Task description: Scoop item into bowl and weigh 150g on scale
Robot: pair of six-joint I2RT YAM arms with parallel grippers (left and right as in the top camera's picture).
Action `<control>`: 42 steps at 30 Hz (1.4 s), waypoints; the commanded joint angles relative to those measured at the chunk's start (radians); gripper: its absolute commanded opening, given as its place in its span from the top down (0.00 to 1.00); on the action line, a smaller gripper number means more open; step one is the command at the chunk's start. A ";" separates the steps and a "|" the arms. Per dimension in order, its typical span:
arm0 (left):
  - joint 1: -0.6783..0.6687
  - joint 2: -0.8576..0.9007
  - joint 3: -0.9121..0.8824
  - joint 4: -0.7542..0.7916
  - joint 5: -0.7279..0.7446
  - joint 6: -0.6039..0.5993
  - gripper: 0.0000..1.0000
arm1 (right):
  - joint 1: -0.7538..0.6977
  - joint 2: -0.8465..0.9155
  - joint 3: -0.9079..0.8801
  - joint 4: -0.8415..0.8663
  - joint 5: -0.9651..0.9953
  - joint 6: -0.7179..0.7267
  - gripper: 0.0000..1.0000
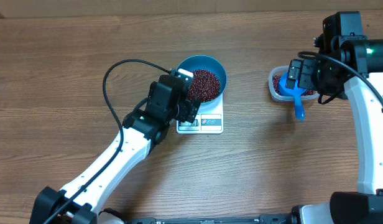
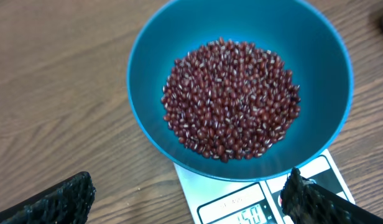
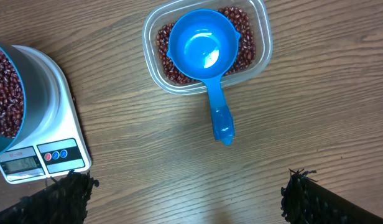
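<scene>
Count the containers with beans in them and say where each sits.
2. The blue bowl sits on the white scale; the clear tub stands on the table further right, with the blue scoop resting in it. None seems hidden.

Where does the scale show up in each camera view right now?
Overhead: scale at centre, under the bowl.
Left wrist: bottom edge, right of centre, below the bowl.
Right wrist: left edge, lower half.
Shared landmark: the blue bowl of beans on it.
</scene>
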 commanded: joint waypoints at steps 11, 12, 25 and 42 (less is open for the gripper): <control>0.035 0.063 0.017 0.034 0.116 0.021 0.00 | -0.003 -0.002 0.018 0.003 -0.009 -0.012 0.00; 0.035 0.063 0.017 0.034 0.116 0.021 0.00 | -0.003 -0.002 0.018 0.003 -0.009 -0.012 0.00; 0.035 0.062 0.017 0.005 0.135 0.023 0.01 | -0.003 -0.002 0.018 0.003 -0.009 -0.012 0.00; 0.025 0.021 0.017 -0.352 0.205 0.005 0.00 | -0.003 -0.002 0.018 0.003 -0.009 -0.012 0.00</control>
